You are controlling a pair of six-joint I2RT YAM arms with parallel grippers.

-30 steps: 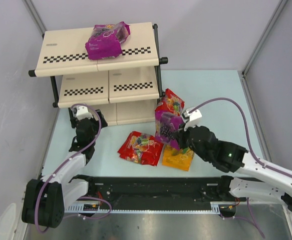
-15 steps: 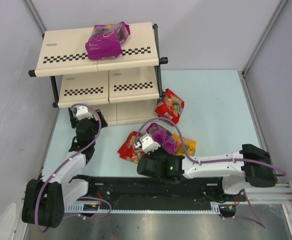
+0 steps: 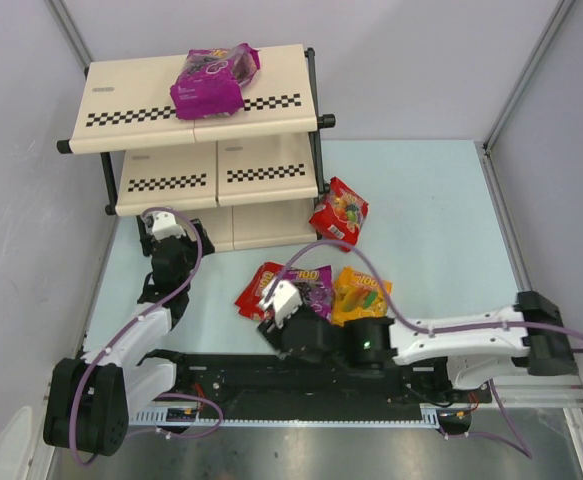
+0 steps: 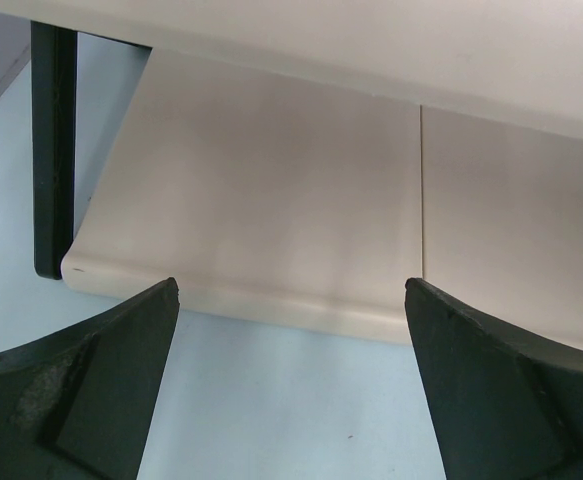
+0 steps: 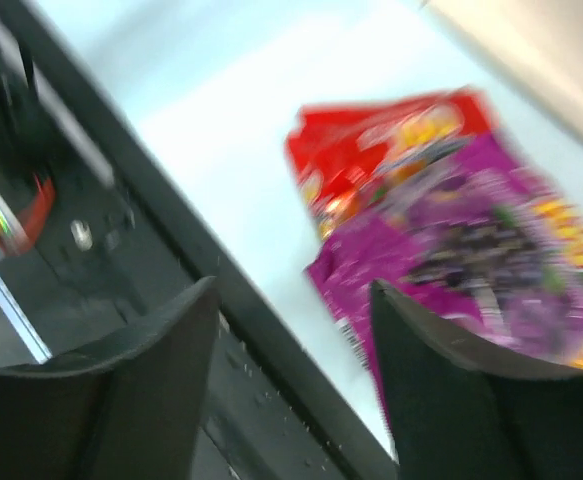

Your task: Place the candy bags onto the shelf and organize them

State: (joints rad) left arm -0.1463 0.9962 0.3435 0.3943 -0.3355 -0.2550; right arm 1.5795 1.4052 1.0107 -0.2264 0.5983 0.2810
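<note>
The right claw [image 5: 293, 300] has its fingers well apart with nothing pinched between them, well above the bench [image 3: 431, 220] in front of the shelf [image 3: 131, 95], out from its right half. The loose purple pouch [image 3: 318, 290] lies just on the shelf side of that claw, resting partly on a red pouch [image 3: 255, 292], with the orange pouch [image 3: 363, 295] touching its other side. In the blurred wrist view its long axis looks slanted across the gap between the fingers, so a fresh grip would likely need the wrist turned. The left claw [image 4: 291, 290], fully spread and empty, faces the left end of the shelf's bottom board, well apart from the pile, so the right arm is nearer. The other purple pouch [image 3: 214, 80] sits on the shelf's top board, and a second red pouch [image 3: 339, 212] lies by the shelf's right foot.
</note>
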